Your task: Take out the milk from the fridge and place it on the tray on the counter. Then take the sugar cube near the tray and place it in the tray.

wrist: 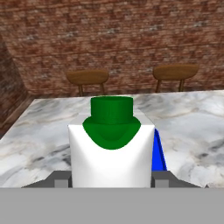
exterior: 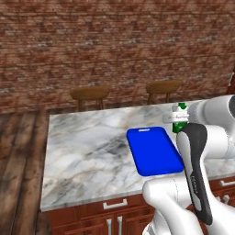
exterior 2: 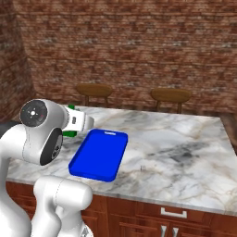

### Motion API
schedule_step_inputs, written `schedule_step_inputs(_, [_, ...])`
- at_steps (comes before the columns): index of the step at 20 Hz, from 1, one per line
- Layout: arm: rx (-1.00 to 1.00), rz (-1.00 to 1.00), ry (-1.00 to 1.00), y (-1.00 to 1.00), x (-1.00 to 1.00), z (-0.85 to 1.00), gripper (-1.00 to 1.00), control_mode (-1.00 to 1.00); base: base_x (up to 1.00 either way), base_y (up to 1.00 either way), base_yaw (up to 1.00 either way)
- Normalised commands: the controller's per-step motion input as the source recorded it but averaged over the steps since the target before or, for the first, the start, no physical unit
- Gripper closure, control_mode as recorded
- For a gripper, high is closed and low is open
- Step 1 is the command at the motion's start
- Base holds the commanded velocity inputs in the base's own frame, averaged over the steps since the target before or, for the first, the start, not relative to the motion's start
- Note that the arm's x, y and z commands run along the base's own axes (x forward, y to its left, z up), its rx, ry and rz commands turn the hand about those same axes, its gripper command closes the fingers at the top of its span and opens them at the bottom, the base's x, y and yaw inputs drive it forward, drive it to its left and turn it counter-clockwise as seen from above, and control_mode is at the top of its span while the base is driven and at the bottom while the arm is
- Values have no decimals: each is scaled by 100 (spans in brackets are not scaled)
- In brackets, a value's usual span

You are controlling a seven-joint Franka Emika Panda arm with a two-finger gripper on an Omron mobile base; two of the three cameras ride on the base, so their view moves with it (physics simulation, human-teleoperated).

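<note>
My gripper (wrist: 111, 179) is shut on the milk (wrist: 111, 144), a white carton with a green marking and a green round cap; a dark fingertip stands on each side of it. In the left base view the gripper (exterior: 179, 118) holds the milk (exterior: 182, 106) above the counter (exterior: 87, 151), just past the far right corner of the blue tray (exterior: 153, 151). In the right base view the milk (exterior 2: 70, 108) is mostly hidden behind my arm, left of the tray (exterior 2: 99, 155). A tiny pale sugar cube (exterior 2: 142, 167) lies on the marble right of the tray. The fridge is out of view.
Two wooden stools (exterior: 90, 94) (exterior: 163, 87) stand behind the counter against a brick wall. Bare marble (exterior 2: 185, 148) spreads on the tray's other side. Red-brown cabinets with silver handles (exterior: 114, 204) run below the front edge.
</note>
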Motion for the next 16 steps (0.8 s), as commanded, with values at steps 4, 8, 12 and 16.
schedule_step_inputs(4, [0,0,0,0,0,0,100,100,0,-21,3])
schedule_step_inputs(8, [0,0,0,0,3,-14,100,-100,0,-4,0])
schedule_step_inputs(12, [0,0,-8,-7,24,-49,100,-100,0,0,0])
schedule_step_inputs(16, [5,7,-6,-7,50,-66,100,-100,0,0,0])
